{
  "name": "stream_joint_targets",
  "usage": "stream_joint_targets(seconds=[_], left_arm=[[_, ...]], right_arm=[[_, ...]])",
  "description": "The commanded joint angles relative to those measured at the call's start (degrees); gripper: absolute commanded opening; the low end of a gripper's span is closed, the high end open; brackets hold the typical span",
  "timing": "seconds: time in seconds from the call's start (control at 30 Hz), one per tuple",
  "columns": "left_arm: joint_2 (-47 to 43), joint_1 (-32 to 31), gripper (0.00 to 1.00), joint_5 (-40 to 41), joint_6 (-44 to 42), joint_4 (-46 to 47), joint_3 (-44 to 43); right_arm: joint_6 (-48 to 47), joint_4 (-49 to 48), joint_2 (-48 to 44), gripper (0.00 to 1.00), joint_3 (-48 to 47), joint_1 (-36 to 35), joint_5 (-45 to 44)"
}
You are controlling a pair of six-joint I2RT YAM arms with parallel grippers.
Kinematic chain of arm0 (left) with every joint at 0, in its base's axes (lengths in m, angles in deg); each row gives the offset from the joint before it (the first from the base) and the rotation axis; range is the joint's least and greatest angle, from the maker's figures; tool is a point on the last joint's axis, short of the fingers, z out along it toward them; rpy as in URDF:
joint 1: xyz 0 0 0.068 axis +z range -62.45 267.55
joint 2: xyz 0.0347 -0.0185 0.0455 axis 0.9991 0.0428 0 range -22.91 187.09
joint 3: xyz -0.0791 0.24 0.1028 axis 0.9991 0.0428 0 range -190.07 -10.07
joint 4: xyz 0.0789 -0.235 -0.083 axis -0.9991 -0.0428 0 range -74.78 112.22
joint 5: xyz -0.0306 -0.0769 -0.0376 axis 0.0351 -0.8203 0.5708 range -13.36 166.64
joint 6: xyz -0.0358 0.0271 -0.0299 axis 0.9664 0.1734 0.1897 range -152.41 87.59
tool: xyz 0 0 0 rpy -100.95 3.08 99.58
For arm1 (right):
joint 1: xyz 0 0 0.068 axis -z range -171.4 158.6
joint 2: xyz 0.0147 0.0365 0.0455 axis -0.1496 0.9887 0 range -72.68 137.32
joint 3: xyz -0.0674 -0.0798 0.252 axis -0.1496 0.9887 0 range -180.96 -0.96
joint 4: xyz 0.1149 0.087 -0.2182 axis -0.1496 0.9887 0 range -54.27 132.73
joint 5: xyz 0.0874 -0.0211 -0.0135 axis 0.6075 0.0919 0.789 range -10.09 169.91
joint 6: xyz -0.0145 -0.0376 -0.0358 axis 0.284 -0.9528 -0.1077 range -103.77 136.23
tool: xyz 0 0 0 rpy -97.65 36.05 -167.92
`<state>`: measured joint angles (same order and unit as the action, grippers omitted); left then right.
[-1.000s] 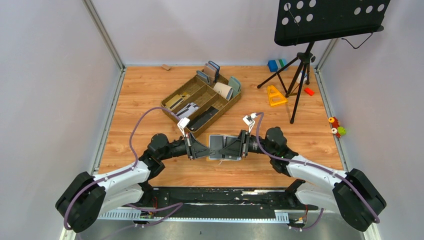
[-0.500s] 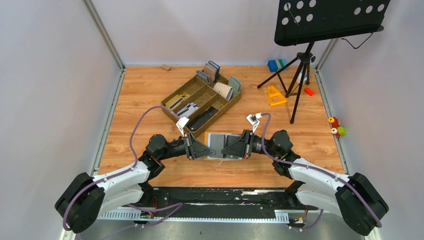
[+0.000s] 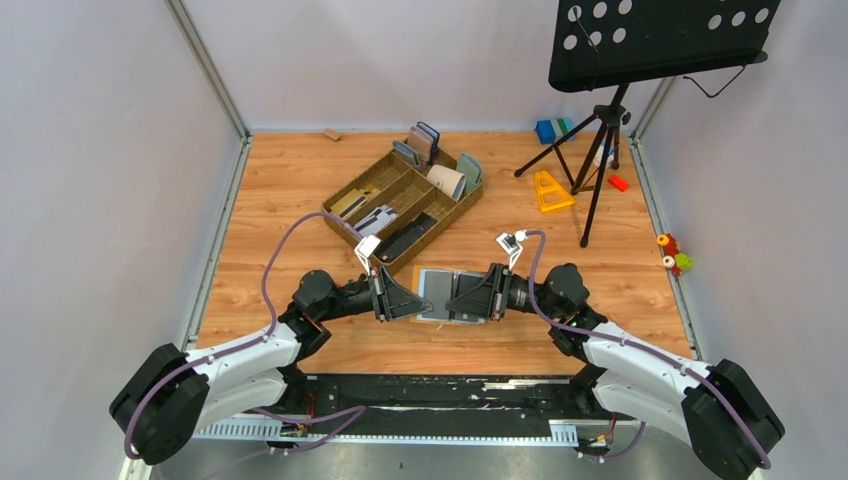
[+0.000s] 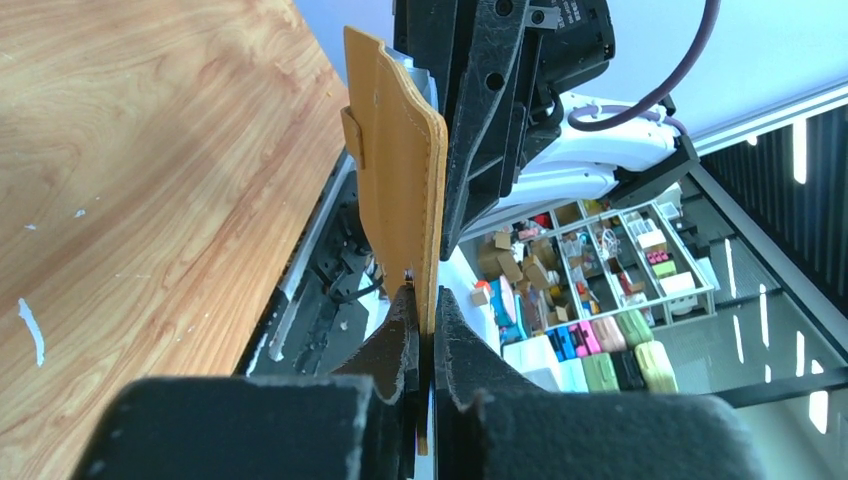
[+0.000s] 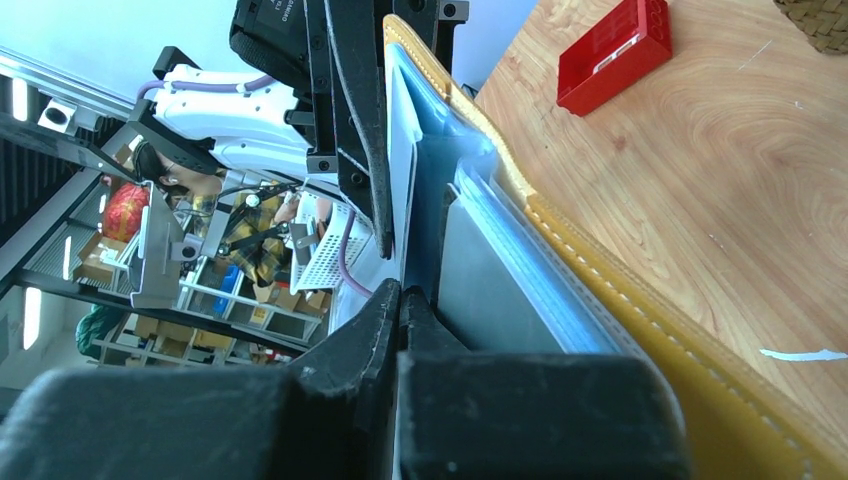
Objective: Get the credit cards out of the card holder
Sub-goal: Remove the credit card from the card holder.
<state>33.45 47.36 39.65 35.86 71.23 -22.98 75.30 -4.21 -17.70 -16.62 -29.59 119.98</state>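
The card holder [image 3: 440,280], a mustard-yellow bifold wallet with grey-blue lining, hangs open above the table between both grippers. My left gripper [image 3: 428,303] is shut on one yellow flap, seen edge-on in the left wrist view [image 4: 400,150], with the fingertips clamped on its lower edge [image 4: 425,308]. My right gripper [image 3: 452,300] is shut on the thin edge of a pale credit card [image 5: 400,170] that stands in the lining. A second, grey card [image 5: 490,270] sits in a slot beside it. The wallet's stitched yellow edge [image 5: 620,290] runs along the right.
A brown divided tray [image 3: 365,178] stands behind the wallet, holding upright wallets and a long black slab [image 3: 405,238]. A music stand tripod [image 3: 600,150], a yellow triangle [image 3: 550,190], a blue block [image 3: 548,130] and a small red piece [image 3: 618,183] are at the far right.
My right arm has drawn back a little to the right. The wallet stays gripped between both grippers, and the left arm has barely moved.
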Motion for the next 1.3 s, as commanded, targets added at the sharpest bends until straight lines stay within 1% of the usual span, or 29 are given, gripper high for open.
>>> stream_joint_targets(seconds=[0.0,0.07,0.17,0.23,0.33,0.43,0.57,0.63,0.73,0.8,0.83,0.87,0.97,1.0,1.2,1.27], left_arm=[[-0.62,0.48,0.05,0.13,0.15,3.13,-1.10],[-0.14,0.54,0.05,0.05,0.48,3.63,-0.92],[0.65,0.50,0.11,-0.08,0.72,4.28,-0.76],[1.26,0.50,0.13,-0.35,0.77,4.81,-0.72],[1.77,0.54,0.00,-0.54,0.94,5.40,-0.54],[0.94,0.90,0.00,0.75,0.08,2.88,-0.54],[-2.05,1.45,0.00,2.84,-3.30,-4.64,-0.79],[-2.37,1.44,0.00,2.40,-3.48,-4.94,-0.90],[-1.23,1.42,0.00,0.56,-2.66,-2.95,-1.15],[-0.26,1.42,0.00,-1.04,-1.87,-0.58,-1.30],[0.09,1.42,0.00,-1.74,-1.24,1.24,-1.14],[0.31,1.42,0.00,-2.03,-0.72,2.32,-0.97],[0.67,1.42,0.00,-2.28,-0.07,3.52,-0.63],[0.68,1.42,0.00,-2.42,0.11,3.84,-0.71],[0.62,1.38,0.00,-3.45,2.47,7.67,-0.72],[0.79,1.42,0.00,-4.02,3.36,9.66,-0.70]], right_arm=[[-1.67,1.06,-2.43,0.00,1.47,2.42,0.40],[-1.75,1.56,-2.93,0.00,1.51,2.86,0.61],[-1.70,1.73,-3.13,0.00,1.54,2.95,0.62],[-1.59,1.52,-2.76,0.00,1.37,2.91,0.77],[-1.62,1.56,-2.51,0.00,1.12,2.90,0.89],[-2.41,3.90,-3.07,0.00,0.94,3.65,0.55],[-3.68,7.30,-4.86,0.00,1.43,4.52,-0.80],[-3.33,6.58,-4.61,0.00,1.47,4.44,-0.31],[-2.55,4.67,-3.50,0.00,1.28,4.37,0.57],[-2.34,3.29,-2.67,0.05,1.08,4.36,1.40],[-2.23,2.36,-2.22,0.13,0.81,4.10,1.83],[-2.16,1.61,-1.88,0.18,0.62,3.84,2.07],[-1.97,0.28,-0.66,0.30,-0.09,3.08,1.94],[-1.79,-0.13,-0.04,0.33,-0.35,2.93,1.94],[-0.17,-2.81,2.95,0.34,-0.31,2.87,1.05],[1.57,-5.38,3.99,0.34,0.58,2.93,0.11]])
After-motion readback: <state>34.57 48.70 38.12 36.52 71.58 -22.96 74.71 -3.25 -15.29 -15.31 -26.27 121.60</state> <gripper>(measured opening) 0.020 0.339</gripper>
